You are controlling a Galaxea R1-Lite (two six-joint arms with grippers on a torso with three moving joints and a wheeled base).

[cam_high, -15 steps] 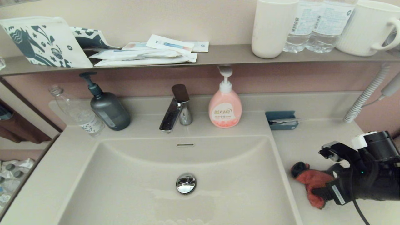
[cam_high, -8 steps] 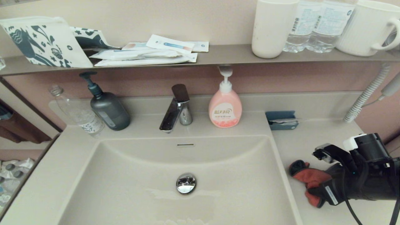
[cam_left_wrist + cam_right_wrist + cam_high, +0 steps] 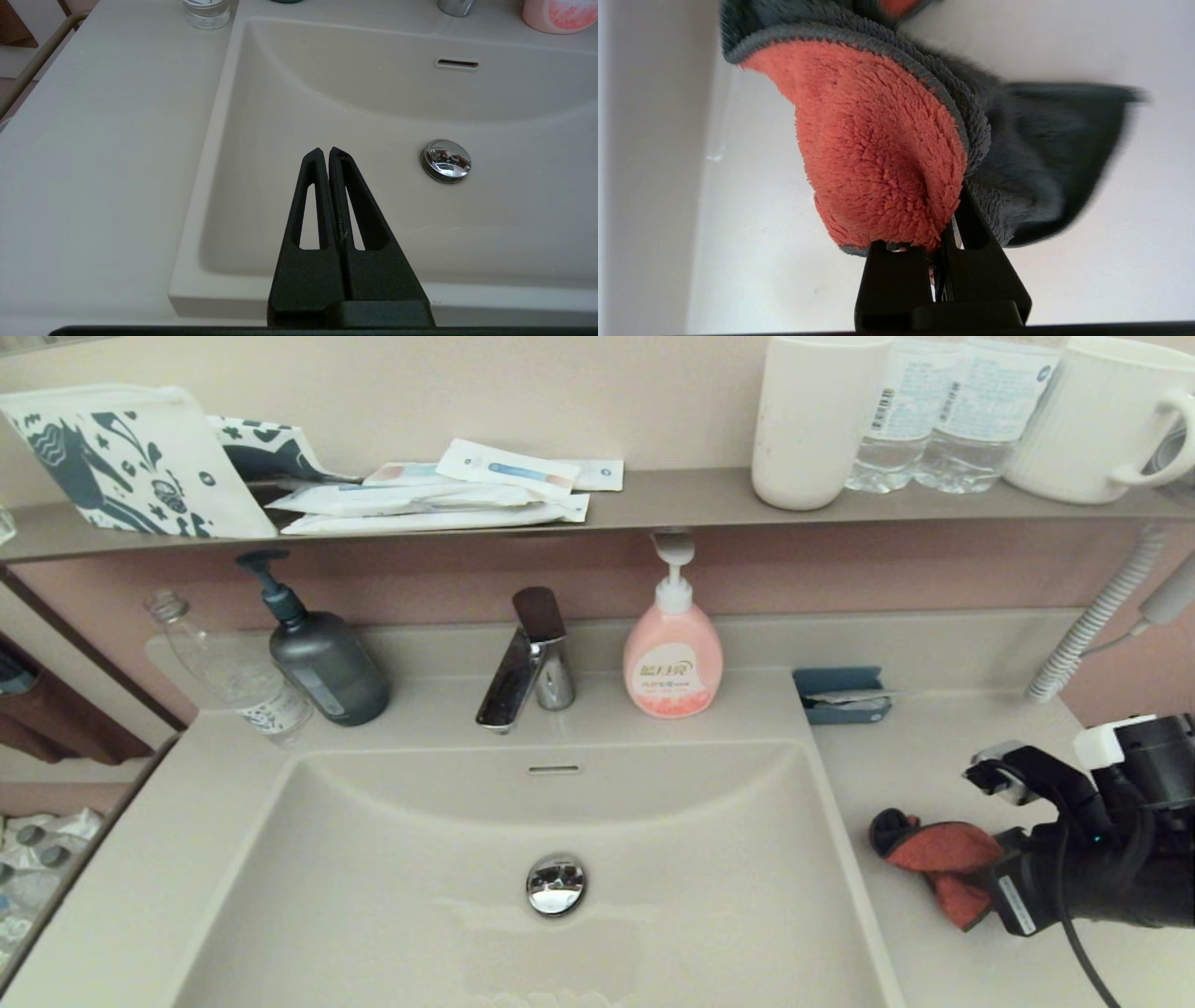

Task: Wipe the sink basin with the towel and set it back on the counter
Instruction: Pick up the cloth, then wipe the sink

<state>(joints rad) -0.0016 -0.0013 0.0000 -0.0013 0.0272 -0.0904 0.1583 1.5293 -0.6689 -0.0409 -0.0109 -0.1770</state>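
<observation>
The counter (image 3: 934, 756) was flat and beige, and it ran all around the sink basin (image 3: 392, 896). The basin was a big beige bowl with a shiny round drain plug (image 3: 555, 884) in the middle and a small overflow slot (image 3: 554, 769) on its back wall. A chrome tap (image 3: 523, 663) stood behind it, next to a pink soap bottle (image 3: 672, 658) and a dark grey pump bottle (image 3: 322, 658).

The right gripper (image 3: 976, 887) was over the counter, to the right of the basin. Its fingers were squeezed tight on the towel (image 3: 938, 863), which was bunched up, red-orange with a dark grey back, and low over the counter.

The left gripper (image 3: 325, 151) hung over the near left part of the basin. Its fingers were pressed together and held nothing.
</observation>
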